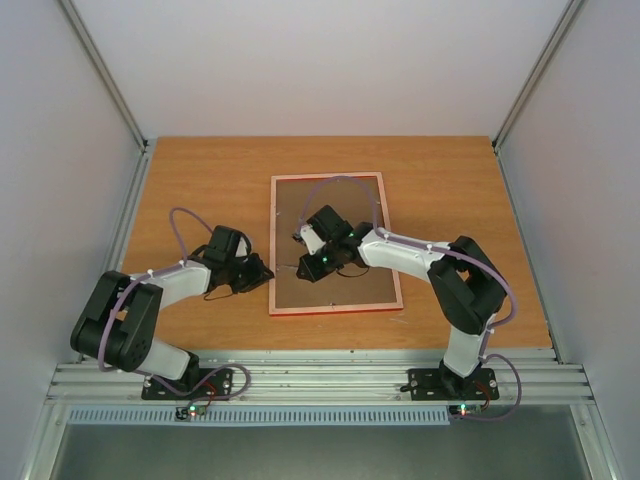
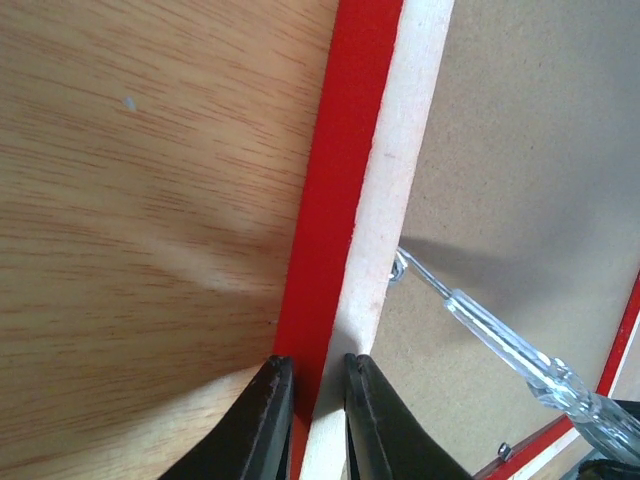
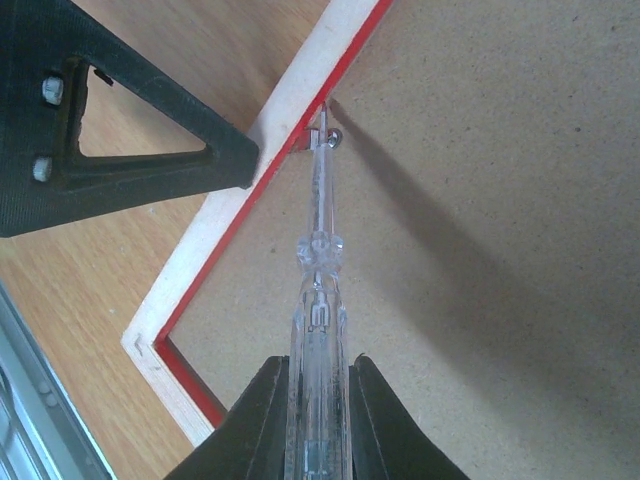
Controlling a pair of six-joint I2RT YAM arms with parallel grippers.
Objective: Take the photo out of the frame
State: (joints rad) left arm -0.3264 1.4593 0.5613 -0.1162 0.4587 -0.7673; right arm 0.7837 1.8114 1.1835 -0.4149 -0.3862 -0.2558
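Red frame [image 2: 335, 200] (thin, pale-wood back) pinched; clear plastic screwdriver [image 3: 318, 300] gripped.

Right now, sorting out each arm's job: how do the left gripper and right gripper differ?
The left gripper pinches the frame by its red rail; the right gripper holds a clear screwdriver. The left gripper sits at the frame's outer edge, the right gripper over the brown backing board, screwdriver tip at a metal tab. Both are closed on something.
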